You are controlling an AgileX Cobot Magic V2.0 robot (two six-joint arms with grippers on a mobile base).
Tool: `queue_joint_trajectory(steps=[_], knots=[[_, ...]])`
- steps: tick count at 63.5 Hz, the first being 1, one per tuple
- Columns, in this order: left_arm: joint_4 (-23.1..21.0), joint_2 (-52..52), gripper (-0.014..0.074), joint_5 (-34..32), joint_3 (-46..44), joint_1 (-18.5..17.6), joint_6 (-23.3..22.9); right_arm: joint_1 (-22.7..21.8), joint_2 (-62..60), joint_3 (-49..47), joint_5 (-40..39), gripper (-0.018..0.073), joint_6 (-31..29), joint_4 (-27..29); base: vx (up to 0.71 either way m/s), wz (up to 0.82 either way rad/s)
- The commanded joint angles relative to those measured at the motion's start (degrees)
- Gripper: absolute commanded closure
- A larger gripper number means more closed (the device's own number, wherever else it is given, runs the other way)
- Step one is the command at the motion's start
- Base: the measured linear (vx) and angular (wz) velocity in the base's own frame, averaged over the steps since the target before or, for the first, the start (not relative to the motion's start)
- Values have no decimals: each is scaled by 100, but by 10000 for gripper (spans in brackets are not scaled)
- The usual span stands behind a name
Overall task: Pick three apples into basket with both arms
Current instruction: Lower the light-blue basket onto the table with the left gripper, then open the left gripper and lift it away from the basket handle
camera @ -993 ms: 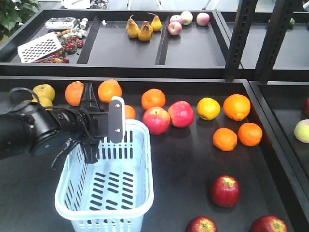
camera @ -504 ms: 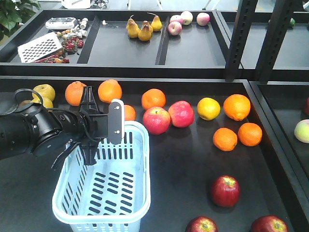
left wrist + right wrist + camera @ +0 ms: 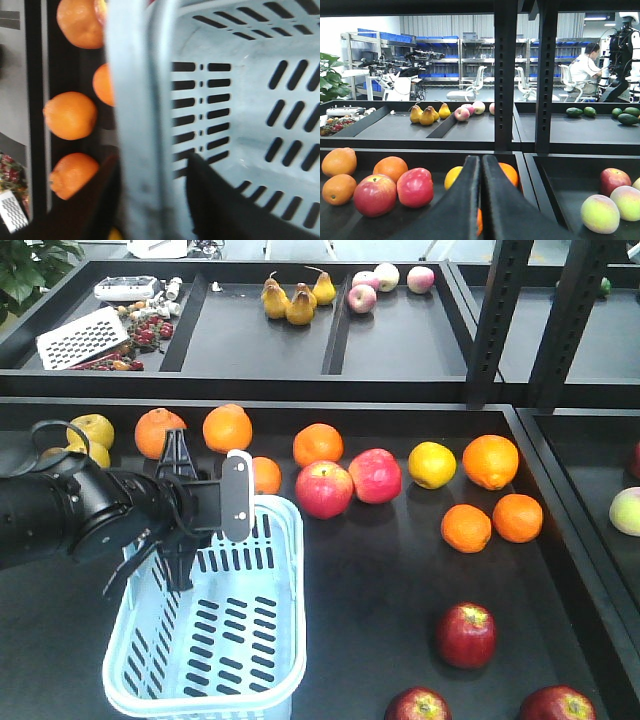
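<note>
Three dark red apples lie on the black tray at the front right: one [image 3: 466, 635] further in, two [image 3: 417, 706] [image 3: 556, 705] at the bottom edge. The light-blue basket [image 3: 298, 580] stands at the front left with nothing in it. My left gripper [image 3: 178, 530] is opening at its far-left rim; in the left wrist view the black fingers [image 3: 205, 195] straddle the pale bar of the basket [image 3: 240, 100]. My right gripper [image 3: 481, 160] is shut with nothing in it, facing the fruit row; the front view does not show it.
Lighter red apples [image 3: 323, 489] [image 3: 375, 476], several oranges [image 3: 490, 461] and a yellow fruit [image 3: 432, 464] lie between the basket and the back wall. Black uprights [image 3: 495, 320] rise at the back right. A tray divider [image 3: 560, 490] borders the right side. Pears [image 3: 298, 302] sit on the rear shelf.
The left arm has drawn back to the left, dragging the basket left and toward the front edge. The apples have not moved.
</note>
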Motion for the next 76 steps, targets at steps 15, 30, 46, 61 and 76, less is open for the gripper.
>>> queue_joint_trajectory(steps=[15,30,46,61,76], knots=[[-349,-314,-135,240,-102,-88,-59,2,-54,82,-428,568,-21,0,0,0],[-598,-800,-56,1030,-102,-381,-59,2,-54,82,-428,568,-21,0,0,0],[-1395,-1639,17,1639,-102,-439,-78,2,-54,82,-428,568,-21,0,0,0],[-1631,-2938,17,1837,-102,-403,-993,2,-54,82,-428,568,-21,0,0,0],[-1278,-3998,17,2143,-102,59,-3083,2,-54,82,-428,568,-21,0,0,0]])
